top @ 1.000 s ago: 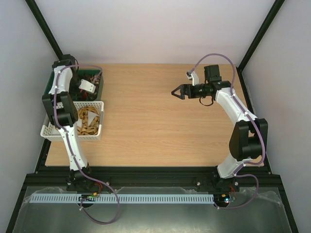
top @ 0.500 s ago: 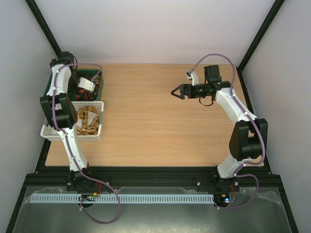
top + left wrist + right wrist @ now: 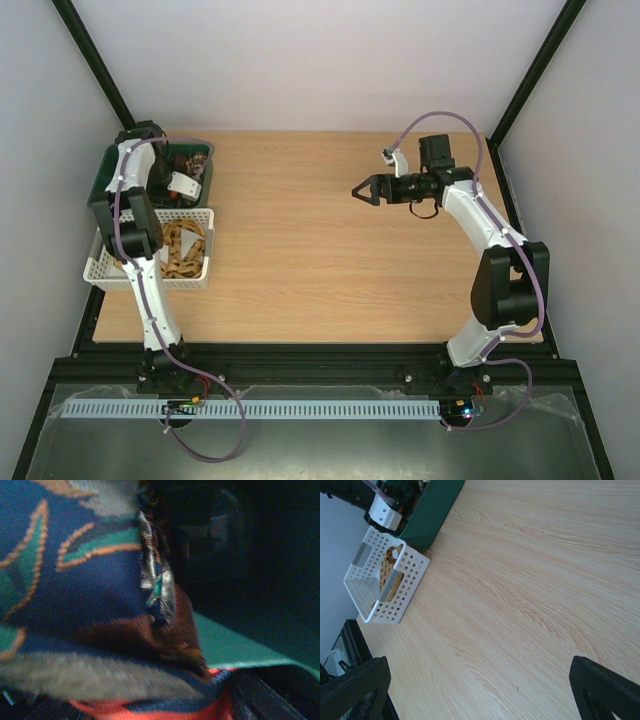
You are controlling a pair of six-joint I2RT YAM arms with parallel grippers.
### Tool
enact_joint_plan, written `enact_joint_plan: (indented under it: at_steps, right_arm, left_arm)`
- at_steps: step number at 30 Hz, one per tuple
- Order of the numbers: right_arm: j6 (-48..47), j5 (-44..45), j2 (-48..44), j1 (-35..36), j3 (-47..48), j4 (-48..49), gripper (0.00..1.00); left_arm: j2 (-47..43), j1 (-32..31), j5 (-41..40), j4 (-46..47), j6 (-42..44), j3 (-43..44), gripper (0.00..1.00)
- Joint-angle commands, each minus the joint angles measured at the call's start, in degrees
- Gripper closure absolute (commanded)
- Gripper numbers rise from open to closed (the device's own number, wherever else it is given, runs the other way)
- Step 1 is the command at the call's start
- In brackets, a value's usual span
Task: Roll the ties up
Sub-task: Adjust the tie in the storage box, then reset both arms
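Far left first: the left tool [image 3: 186, 180] is dipped into the green tray [image 3: 103, 190] at the far-left corner of the table [image 3: 320, 280], where a heap of ties [image 3: 196, 166] is bunched. In the left wrist view the lens is almost filled by a navy tie [image 3: 75, 580] patterned with teal and orange leaves. A brown fold [image 3: 160, 640] is seen beneath it, and a red-orange band [image 3: 165, 712] below that, with the tray's green wall just behind. No fingers can be made out there, so it cannot be told whether this tool is wide, narrow or pinched on cloth.

Just beside the tray, on its near side, tan ties [image 3: 183, 248] are piled in the white basket [image 3: 100, 268].

The fabric is judged light, limp and rather slick. It is creased and folded over itself, so sagging, sliding and dragging of neighbouring ties are to be expected when 1 is lifted. A grip is best taken at 1 free end, pinched across the full width through both layers, not on a loop in the middle of the heap. For rolling, the tie would probably have to be laid out flat on the table.

Over to the right: the right tool [image 3: 362, 190] is held above the table, well apart from tray and basket. Its jaws are spread wide and nothing is held between them.
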Motion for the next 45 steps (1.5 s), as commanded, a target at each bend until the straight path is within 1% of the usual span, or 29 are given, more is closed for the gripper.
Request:
enact_joint_plan:
  at_steps: [1, 8, 19, 24, 26, 28, 29, 33, 35, 38, 42, 45]
  right_arm:
    - [-1.05, -0.43, 1.69, -0.34, 1.04, -2.54, 0.01]
    - [-1.34, -0.18, 1.51, -0.32, 1.02, -2.75, 0.02]
    - [-1.93, -0.80, 0.76, -0.51, 0.80, -2.13, 0.01]
    - [-2.98, -1.71, 1.09, -0.99, 1.40, -2.09, 0.01]
    - [-3.56, -1.73, 1.03, -1.38, 2.11, -2.27, 0.01]
    - [-4.27, -1.59, 1.07, -2.00, 2.84, -2.47, 0.01]
    - [-4.61, -1.27, 0.96, -2.41, 3.38, -2.45, 0.01]
    - [-5.61, 0.12, 1.15, -4.27, 6.07, -1.94, 0.01]
    - [-5.36, 0.92, 1.43, -5.47, 7.88, -1.28, 0.01]
    - [-4.03, 2.67, 2.02, -7.50, 10.95, -0.20, 0.01]
    - [-2.60, 5.20, 2.81, -10.42, 14.86, 0.42, 0.01]
    - [-1.16, 6.47, 2.63, -12.75, 15.84, 0.51, 0.01]
  left_arm:
    - [3.04, -0.32, -2.49, -2.82, -0.02, -0.86, 0.27]
    - [2.04, -0.48, -1.51, -1.56, -0.06, -0.27, 0.17]
    - [-7.79, 2.09, -0.29, -2.26, 0.23, 0.62, 0.02]
    - [-11.91, 2.56, -0.24, -3.77, 0.26, 0.15, 0.01]
    - [-13.96, 2.65, 0.47, -3.00, -1.45, 0.11, 0.01]
    - [-15.94, 2.56, 2.45, -0.27, -5.70, 0.16, 0.01]
    - [-17.02, 2.44, 3.57, 1.84, -9.36, 0.22, 0.01]
    - [-20.77, 1.49, 6.82, 14.25, -27.93, 0.55, 0.01]
    - [-22.48, 0.27, 6.79, 17.02, -36.04, 0.79, 0.01]
    - [-24.62, -3.38, 6.44, 19.55, -49.17, 1.02, 0.01]
    - [-26.02, -10.54, 3.06, 23.09, -65.74, 0.87, 0.01]
    - [-26.79, -16.56, 4.26, 23.69, -74.18, -0.14, 0.01]
